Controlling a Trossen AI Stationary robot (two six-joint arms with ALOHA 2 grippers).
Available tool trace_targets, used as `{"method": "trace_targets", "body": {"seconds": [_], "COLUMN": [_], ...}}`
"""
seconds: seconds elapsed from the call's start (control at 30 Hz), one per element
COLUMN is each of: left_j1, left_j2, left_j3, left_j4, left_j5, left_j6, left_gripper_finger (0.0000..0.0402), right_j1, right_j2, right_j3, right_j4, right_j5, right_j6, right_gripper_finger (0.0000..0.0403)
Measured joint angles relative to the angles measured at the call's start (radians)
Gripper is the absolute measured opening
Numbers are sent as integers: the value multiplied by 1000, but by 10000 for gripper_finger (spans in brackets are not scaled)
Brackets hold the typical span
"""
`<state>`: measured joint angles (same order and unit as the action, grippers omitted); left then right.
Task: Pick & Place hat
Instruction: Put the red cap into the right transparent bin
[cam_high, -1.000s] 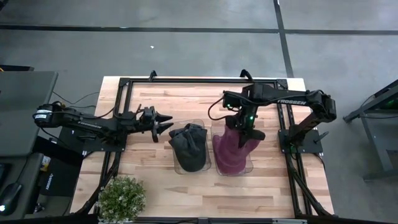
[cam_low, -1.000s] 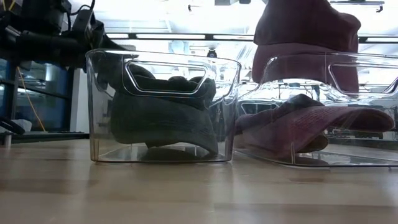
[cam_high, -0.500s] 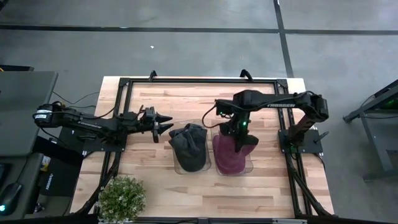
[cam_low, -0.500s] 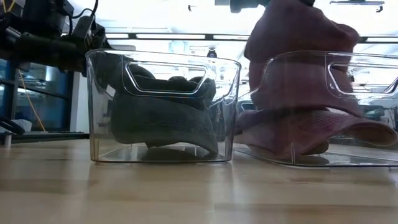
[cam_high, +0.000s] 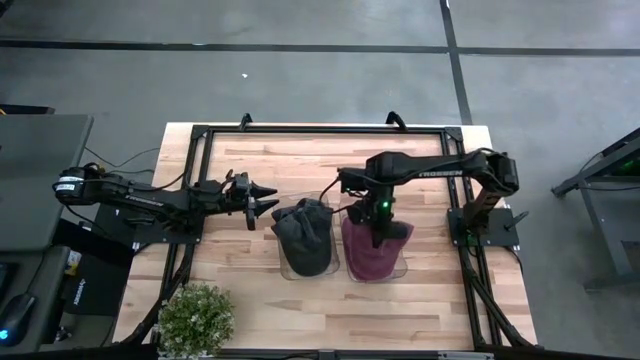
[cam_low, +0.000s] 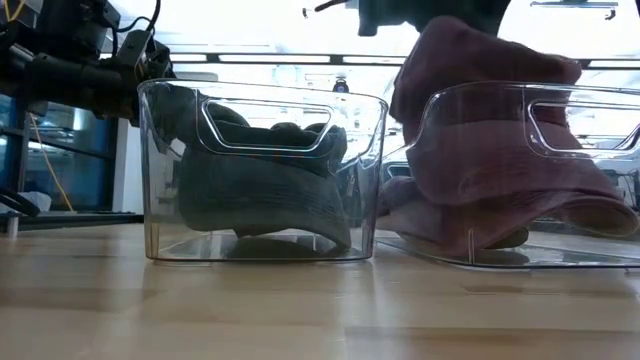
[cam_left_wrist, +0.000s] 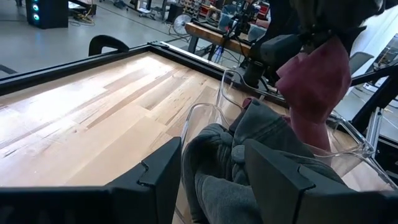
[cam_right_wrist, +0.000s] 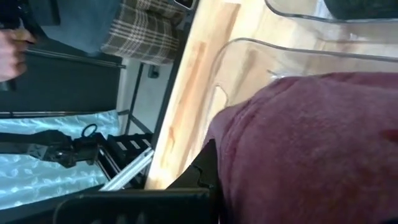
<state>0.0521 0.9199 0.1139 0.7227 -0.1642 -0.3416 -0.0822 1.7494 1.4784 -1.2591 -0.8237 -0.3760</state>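
A maroon hat sits in the right clear bin, its brim on the bin floor and its crown heaped up above the rim. My right gripper stands over that bin, shut on the hat's top. A dark grey hat lies bunched in the left clear bin. My left gripper is open and hovers level just left of that bin, touching nothing. In the left wrist view its fingers frame the grey hat. My right gripper holds the maroon hat by the top of its crown, coming from above and pointing down. The cloth covers the contact and only one finger shows. The hat stands heaped below the fingers, its lower part on the bin floor.
The two bins stand side by side mid-table, inside the black frame. A potted plant sits at the near left corner. Bare wood lies toward the far edge. A person's hand shows beyond the table.
My right gripper has moved down and toward the table's left and near edge, carrying the maroon hat down into the right bin. The hat's brim has settled on the bin floor and its crown has slumped lower. The left arm kept still.
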Motion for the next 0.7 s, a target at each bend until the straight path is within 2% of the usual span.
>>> {"method": "trace_targets", "body": {"seconds": [0.5,0.7], "left_j1": [0,0], "left_j2": [0,0], "left_j3": [0,0], "left_j4": [0,-19], "left_j5": [-3,-60], "left_j6": [1,3], "left_gripper_finger": [169,169], "right_j1": [-28,-58], "right_j2": [96,119], "right_j3": [0,-1], "right_j4": [104,101], "right_j5": [87,93], "right_j6": [-46,-58], "right_gripper_finger": [0,0]}}
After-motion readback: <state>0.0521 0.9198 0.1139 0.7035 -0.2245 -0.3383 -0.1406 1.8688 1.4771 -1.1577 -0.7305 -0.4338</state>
